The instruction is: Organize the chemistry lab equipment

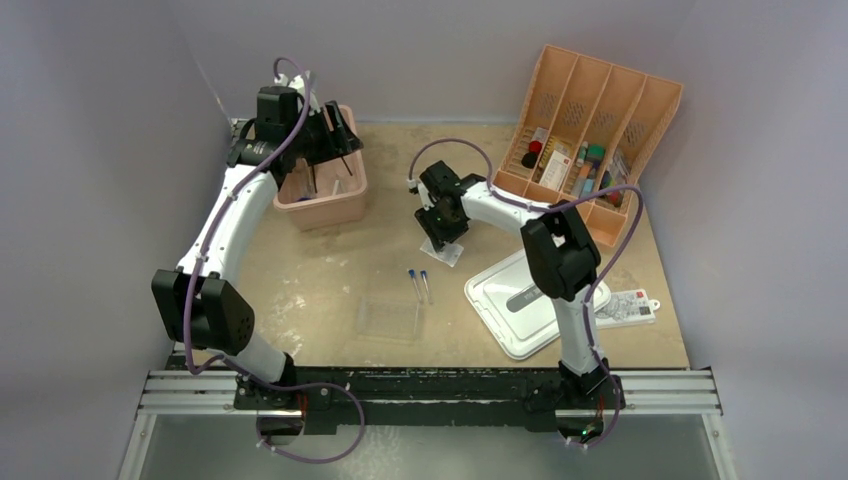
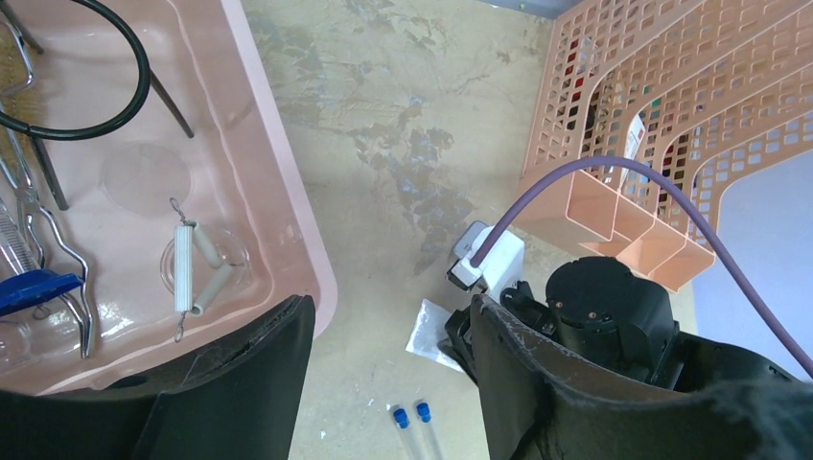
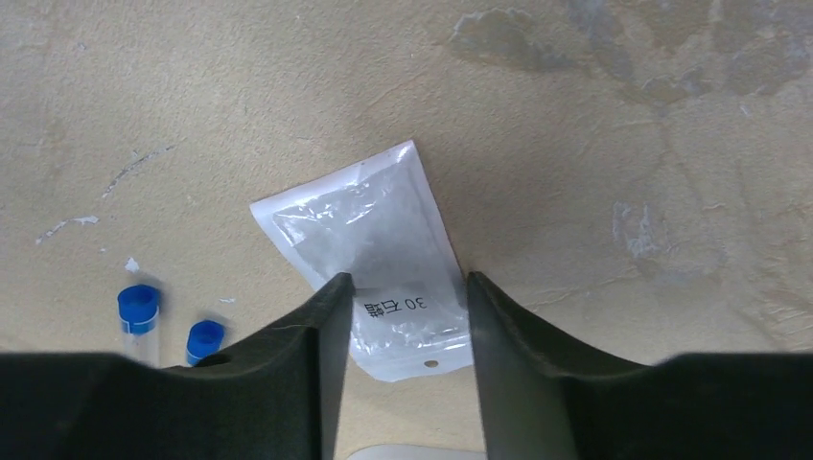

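My right gripper (image 3: 407, 287) is open and low over the table, its fingers on either side of a small clear zip bag (image 3: 383, 240) with a printed label; the bag also shows in the top view (image 1: 449, 254). Two blue-capped thin tubes (image 1: 420, 284) lie side by side just left of it (image 3: 139, 309). My left gripper (image 2: 391, 316) is open and empty above the right rim of the pink bin (image 2: 288, 192). The bin holds the black wire ring (image 2: 96, 125), steel forceps (image 2: 53, 249), wire triangle (image 2: 197, 268) and a blue-based piece (image 2: 34, 290). A clear plastic tray (image 1: 390, 318) lies at front centre.
An orange divided organizer (image 1: 590, 130) with several small items leans at the back right. A white flat tray (image 1: 500, 305) lies under the right arm, with a printed card (image 1: 630, 308) to its right. The pink bin (image 1: 330, 212) stands at the back left.
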Available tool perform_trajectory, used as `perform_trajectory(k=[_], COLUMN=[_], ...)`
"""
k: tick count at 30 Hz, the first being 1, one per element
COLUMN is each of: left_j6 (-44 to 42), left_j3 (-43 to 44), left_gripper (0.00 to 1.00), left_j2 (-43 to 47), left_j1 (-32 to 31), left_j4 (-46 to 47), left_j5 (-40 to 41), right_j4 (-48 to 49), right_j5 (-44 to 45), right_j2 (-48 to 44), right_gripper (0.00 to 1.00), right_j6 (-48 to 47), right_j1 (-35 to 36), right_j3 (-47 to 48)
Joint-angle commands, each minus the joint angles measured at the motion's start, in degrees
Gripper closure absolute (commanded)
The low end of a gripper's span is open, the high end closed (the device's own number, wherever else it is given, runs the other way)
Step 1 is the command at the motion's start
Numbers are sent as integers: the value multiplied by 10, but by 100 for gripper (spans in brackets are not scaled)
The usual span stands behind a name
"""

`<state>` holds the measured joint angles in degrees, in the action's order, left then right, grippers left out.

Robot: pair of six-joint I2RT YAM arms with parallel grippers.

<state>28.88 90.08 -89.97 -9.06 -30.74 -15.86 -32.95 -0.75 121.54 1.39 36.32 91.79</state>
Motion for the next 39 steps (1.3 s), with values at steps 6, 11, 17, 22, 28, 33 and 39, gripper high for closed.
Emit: perform_trajectory(k=[6, 11, 17, 22, 28, 33, 39], left_j6=[-3, 19, 54, 79, 91, 111, 154], left_j3=[-13, -41, -80, -110, -126, -144, -175], left_gripper=[40, 41, 41, 42, 42, 43, 42], left_j2=[18, 20, 24, 26, 25, 24, 31], left_j1=[-2, -15, -34, -48, -64, -77, -83], left_j4=[22, 47, 94, 125, 143, 166, 221], left_j5=[-9, -20, -34, -40, -39, -37, -38], right_j4=[11, 42, 89, 115, 147, 192, 236], right_j5=[-5, -2, -22, -33, -37, -55, -75], right_j2=[-5, -28, -50, -66, -91, -132, -186], right_gripper=[64, 71, 83, 89, 96, 100, 100], right_j6=[49, 80, 127, 149, 170, 199, 236], right_j1=[-3, -13, -38, -52, -63, -79, -96], right_j3=[-20, -30, -49, -65, -85, -105, -104])
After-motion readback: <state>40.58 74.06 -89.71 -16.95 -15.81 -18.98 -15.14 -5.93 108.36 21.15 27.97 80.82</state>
